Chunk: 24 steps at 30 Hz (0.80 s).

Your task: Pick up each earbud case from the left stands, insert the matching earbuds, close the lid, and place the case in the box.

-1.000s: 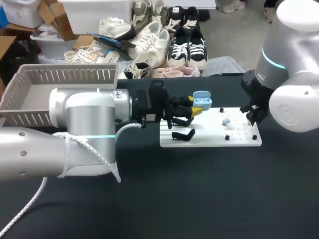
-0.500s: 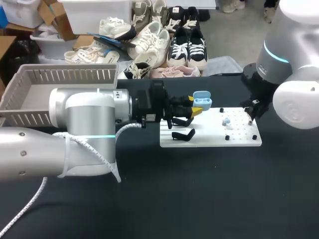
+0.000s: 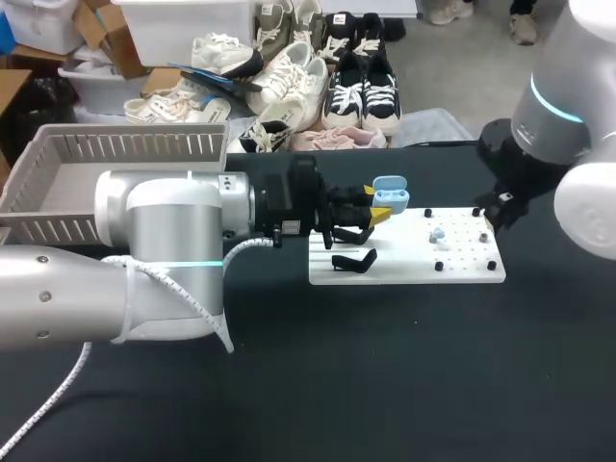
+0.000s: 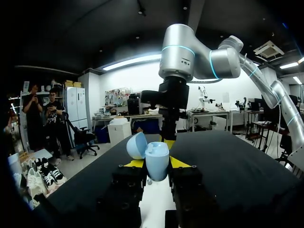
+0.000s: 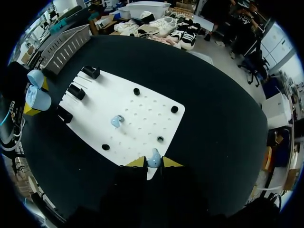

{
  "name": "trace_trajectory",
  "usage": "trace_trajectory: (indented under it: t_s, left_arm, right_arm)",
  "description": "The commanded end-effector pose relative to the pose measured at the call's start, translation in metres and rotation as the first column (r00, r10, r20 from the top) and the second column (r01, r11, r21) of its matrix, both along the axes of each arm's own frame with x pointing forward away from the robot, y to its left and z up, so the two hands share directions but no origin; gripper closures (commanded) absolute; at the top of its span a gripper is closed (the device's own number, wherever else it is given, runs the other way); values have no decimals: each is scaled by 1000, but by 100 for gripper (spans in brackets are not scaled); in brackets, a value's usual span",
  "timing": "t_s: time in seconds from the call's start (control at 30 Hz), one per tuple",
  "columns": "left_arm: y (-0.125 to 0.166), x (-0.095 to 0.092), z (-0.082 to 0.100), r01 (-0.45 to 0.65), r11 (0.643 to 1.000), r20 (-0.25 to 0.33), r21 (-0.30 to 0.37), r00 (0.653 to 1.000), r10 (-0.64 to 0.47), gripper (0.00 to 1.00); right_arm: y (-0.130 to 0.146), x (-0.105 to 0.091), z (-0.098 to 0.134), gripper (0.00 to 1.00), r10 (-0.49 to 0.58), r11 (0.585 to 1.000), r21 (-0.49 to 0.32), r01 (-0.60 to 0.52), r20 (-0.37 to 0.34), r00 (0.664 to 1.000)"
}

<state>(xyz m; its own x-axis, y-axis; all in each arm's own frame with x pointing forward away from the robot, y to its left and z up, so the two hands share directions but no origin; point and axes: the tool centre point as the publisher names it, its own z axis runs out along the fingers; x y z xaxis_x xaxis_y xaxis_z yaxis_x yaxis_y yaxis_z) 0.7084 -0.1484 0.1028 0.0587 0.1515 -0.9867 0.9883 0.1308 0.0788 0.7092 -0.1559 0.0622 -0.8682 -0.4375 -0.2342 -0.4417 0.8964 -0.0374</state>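
Observation:
My left gripper (image 3: 377,206) is shut on a light blue earbud case (image 3: 389,197), held above the left end of the white board (image 3: 404,270). In the left wrist view the case (image 4: 156,160) sits between the fingers of the left gripper (image 4: 156,165) with its lid (image 4: 137,145) open. My right gripper (image 3: 500,211) hangs over the board's far right corner. In the right wrist view the right gripper (image 5: 153,162) is shut on a light blue earbud (image 5: 153,164). A second blue earbud (image 5: 117,120) lies near the middle of the board (image 5: 142,102).
Black stands (image 3: 354,260) line the board's left end, and several small black pegs (image 3: 439,266) dot its right half. A grey slatted box (image 3: 58,183) stands at the table's back left. My right arm (image 4: 173,95) rises just ahead of the held case.
My right gripper, with the earbud in it, has drawn up and to the right, off the board's peg area. The left arm and the case have stayed put.

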Motion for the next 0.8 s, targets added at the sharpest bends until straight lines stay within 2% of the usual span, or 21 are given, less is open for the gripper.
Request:
trace_trajectory:
  t_s: [0.03, 0.5, 0.67, 0.8]
  left_arm:
    - [1, -2, 0, -4, 1000, 2, -3, 1000, 4, 100]
    - [1, -2, 0, -4, 1000, 2, -3, 1000, 4, 100]
    - [1, -2, 0, -4, 1000, 2, -3, 1000, 4, 100]
    - [1, -2, 0, -4, 1000, 2, -3, 1000, 4, 100]
  right_arm:
    - [0, -2, 0, 100, -3, 1000, -2, 3, 7, 1000]
    - [0, -1, -1, 100, -10, 1000, 7, 10, 4, 1000]
    - [-3, 0, 3, 100, -127, 990, 52, 128, -15, 992]
    - [-5, -8, 13, 100, -222, 971, 83, 223, -15, 975]
